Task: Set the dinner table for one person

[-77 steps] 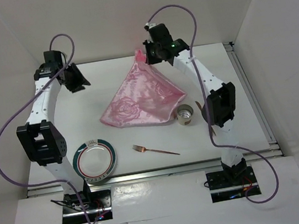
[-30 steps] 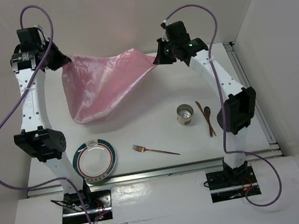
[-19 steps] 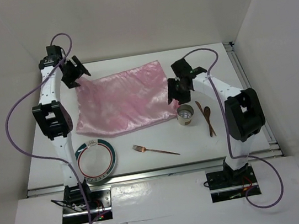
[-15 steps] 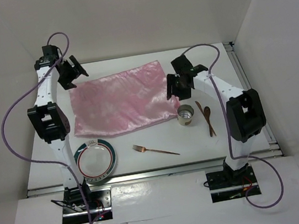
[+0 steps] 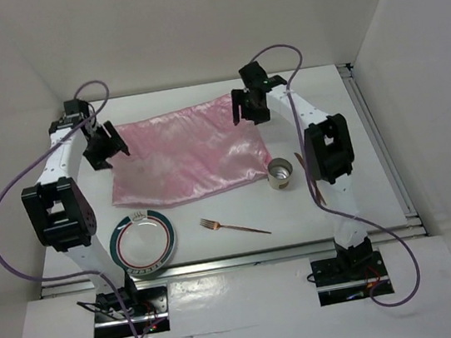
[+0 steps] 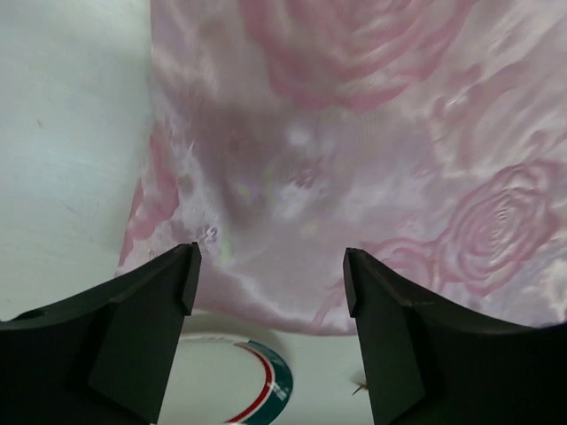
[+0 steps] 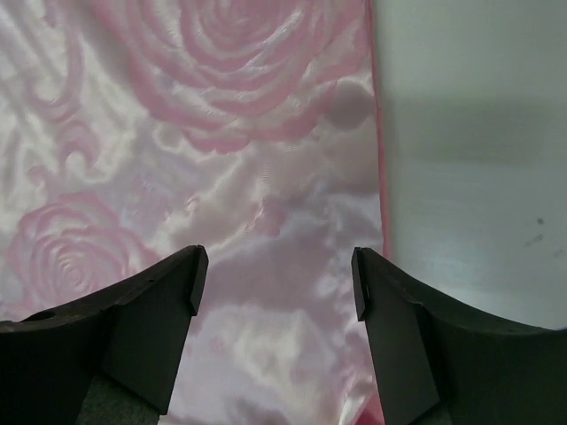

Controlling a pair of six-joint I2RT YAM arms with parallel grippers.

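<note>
The shiny pink rose-patterned cloth (image 5: 181,154) lies spread flat on the white dinner table (image 5: 354,126). My left gripper (image 5: 105,146) hovers over the cloth's left edge, open and holding nothing. In the left wrist view the left gripper (image 6: 270,266) stands wide above the cloth (image 6: 354,133), with the plate's rim (image 6: 257,390) below it. My right gripper (image 5: 249,107) is open over the cloth's far right corner. In the right wrist view the right gripper (image 7: 277,270) is empty, with the cloth (image 7: 221,133) and bare table (image 7: 478,177) under it.
A white plate with a green and red rim (image 5: 144,244) sits at the near left. A copper fork (image 5: 234,227) lies near the front middle. A metal cup (image 5: 279,172) stands by the cloth's near right corner, with wooden utensils (image 5: 299,161) partly behind the right arm.
A second ago both grippers held the cloth stretched in the air. It now lies flat on the table; both grippers have opened and let go of it.
</note>
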